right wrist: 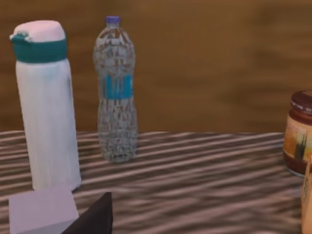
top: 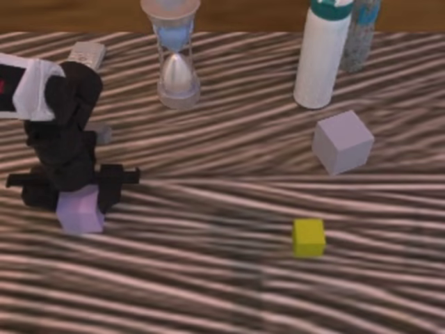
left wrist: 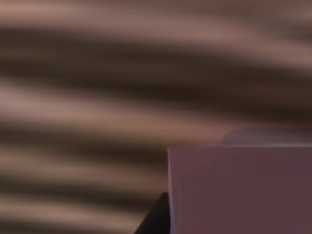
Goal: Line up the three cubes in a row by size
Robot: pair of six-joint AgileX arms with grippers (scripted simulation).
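Our left gripper (top: 78, 202) has its fingers clamped around the lilac cube (top: 81, 210) at the table's (top: 208, 278) left. We see the yellow cube (top: 309, 237) and large lavender cube (top: 342, 141) well apart on the right.

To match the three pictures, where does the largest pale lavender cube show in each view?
Top view: the pale lavender cube sits at the table's right, just in front of the white flask.
Left wrist view: not in it; the cube there is the lilac cube at the left hand.
Right wrist view: at the lower corner, beside the flask.
Shared landmark: the white flask with the teal band.
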